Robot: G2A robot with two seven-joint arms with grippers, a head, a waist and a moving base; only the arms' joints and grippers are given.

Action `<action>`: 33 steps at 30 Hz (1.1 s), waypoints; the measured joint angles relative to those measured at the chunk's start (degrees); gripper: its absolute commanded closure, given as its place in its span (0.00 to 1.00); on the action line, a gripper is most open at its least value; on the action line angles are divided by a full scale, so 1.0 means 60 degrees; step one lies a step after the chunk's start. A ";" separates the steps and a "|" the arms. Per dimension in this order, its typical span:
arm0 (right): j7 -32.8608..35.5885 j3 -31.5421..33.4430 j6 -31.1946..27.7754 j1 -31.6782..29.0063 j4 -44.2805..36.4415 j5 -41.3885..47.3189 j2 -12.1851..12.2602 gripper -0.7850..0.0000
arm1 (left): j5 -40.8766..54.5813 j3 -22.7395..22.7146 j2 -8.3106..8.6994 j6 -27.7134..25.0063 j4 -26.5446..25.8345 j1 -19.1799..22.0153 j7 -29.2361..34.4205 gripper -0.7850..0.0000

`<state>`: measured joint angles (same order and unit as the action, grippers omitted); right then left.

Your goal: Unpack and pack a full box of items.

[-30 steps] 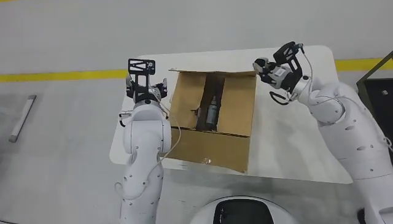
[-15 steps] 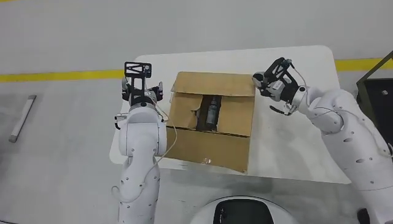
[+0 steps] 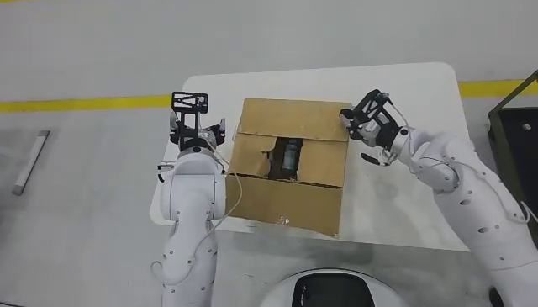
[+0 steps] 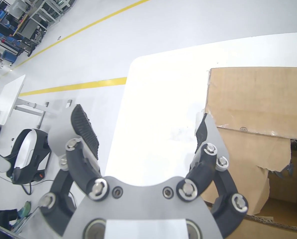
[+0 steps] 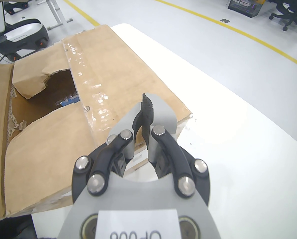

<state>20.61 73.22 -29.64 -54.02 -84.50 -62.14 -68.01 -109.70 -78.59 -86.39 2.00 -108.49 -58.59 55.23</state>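
Cardboard box [image 3: 290, 166] in the middle of the white table [image 3: 412, 97], far and side flaps folded inward yet not meeting, near flap open outward, a ragged opening left at the centre. Seen from overhead through that opening: a bottle [image 3: 290, 152] inside the box, dark-bodied with a paler cap, too shadowed to judge whether standing or lying. Added by the right wrist view: a strip of clear tape [image 5: 88, 93] glinting along the free edge of the far flap [image 5: 118, 75], chewed, torn edges on the side flaps [image 5: 30, 80] beneath it, and a patch of blue down in the hole. Added by the left wrist view: the near face of one torn side flap, its ragged lower edge hanging over the dark interior. Left gripper [image 4: 142, 123] over bare table just beside the box's left wall, near the far left corner, fingers [image 4: 84, 125] spread wide with nothing between them. Right gripper [image 5: 145, 111] just above the far flap, close to the box's far right corner, pads pressed together and holding nothing visible; contact with the cardboard not decidable from any view. Beyond the table, overhead: grey floor crossed by a yellow line [image 3: 84, 103].
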 measured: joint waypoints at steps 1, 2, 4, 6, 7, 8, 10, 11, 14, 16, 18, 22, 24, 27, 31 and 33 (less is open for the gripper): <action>-0.0036 -0.0021 0.0020 0.0013 0.0028 0.0000 -0.0003 1.00 | -0.0001 0.0000 0.0000 0.0000 0.0000 0.0000 0.0000 0.00; -0.0066 -0.0040 0.0041 0.0022 0.0047 0.0006 -0.0007 1.00 | -0.0001 -0.0001 0.0000 0.0000 0.0000 0.0000 0.0000 0.00; -0.0121 -0.0082 0.0093 0.0037 0.0060 0.0016 -0.0012 1.00 | -0.0001 0.0000 0.0000 -0.0001 0.0000 0.0000 0.0000 0.00; -0.0176 -0.0102 0.0156 0.0052 0.0072 0.0040 -0.0018 1.00 | -0.0001 0.0000 0.0000 -0.0001 0.0000 0.0000 0.0000 0.00; -0.0222 -0.0101 0.0196 0.0057 0.0083 0.0092 -0.0022 1.00 | 0.0015 -0.0001 0.0001 -0.0017 -0.0010 -0.0016 -0.0019 0.00; -0.0288 -0.0090 0.0242 0.0057 0.0105 0.0199 -0.0029 1.00 | 0.0098 -0.0018 0.0005 -0.0088 -0.0054 -0.0069 -0.0107 0.00; -0.0340 -0.0066 0.0308 0.0073 0.0159 0.0413 -0.0037 1.00 | 0.0408 -0.0176 0.0034 -0.0442 -0.0298 -0.0258 -0.0376 0.00; -0.0323 -0.0065 0.0318 0.0088 0.0171 0.0422 -0.0036 1.00 | 0.0523 -0.0283 0.0054 -0.0663 -0.0436 -0.0346 -0.0441 0.00; -0.0306 -0.0092 0.0330 0.0115 0.0193 0.0370 -0.0032 1.00 | 0.0758 -0.0746 0.0131 -0.1320 -0.0852 -0.0641 -0.0453 0.00; -0.0314 -0.0118 0.0344 0.0126 0.0204 0.0341 -0.0031 1.00 | 0.0875 -0.1077 0.0191 -0.1814 -0.1125 -0.0851 -0.0450 0.00; -0.0289 -0.0156 0.0350 0.0150 0.0199 0.0295 -0.0030 1.00 | 0.1005 -0.1407 0.0256 -0.2374 -0.1382 -0.1091 -0.0429 0.00; -0.0252 -0.0203 0.0355 0.0200 0.0202 0.0260 -0.0030 1.00 | 0.1023 -0.2013 0.0393 -0.3515 -0.1711 -0.1606 -0.0343 0.00; -0.0227 -0.0218 0.0355 0.0225 0.0212 0.0244 -0.0028 1.00 | 0.0868 -0.2328 0.0462 -0.3945 -0.1757 -0.1884 -0.0238 0.00; -0.0206 -0.0237 0.0373 0.0249 0.0214 0.0226 -0.0025 1.00 | 0.0279 -0.2665 0.0551 -0.4231 -0.1702 -0.2206 -0.0103 0.00; -0.0185 -0.0259 0.0399 0.0241 0.0201 0.0219 -0.0021 1.00 | -0.0004 -0.2824 0.0602 -0.4275 -0.1611 -0.2561 0.0050 0.00; -0.0171 -0.0283 0.0434 0.0211 0.0178 0.0227 -0.0022 1.00 | -0.0119 -0.2833 0.0640 -0.4611 -0.1613 -0.2786 0.0120 0.00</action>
<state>19.58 71.52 -27.03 -52.76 -83.43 -60.77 -68.14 -110.42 -95.59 -82.55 -25.67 -118.16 -75.30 55.95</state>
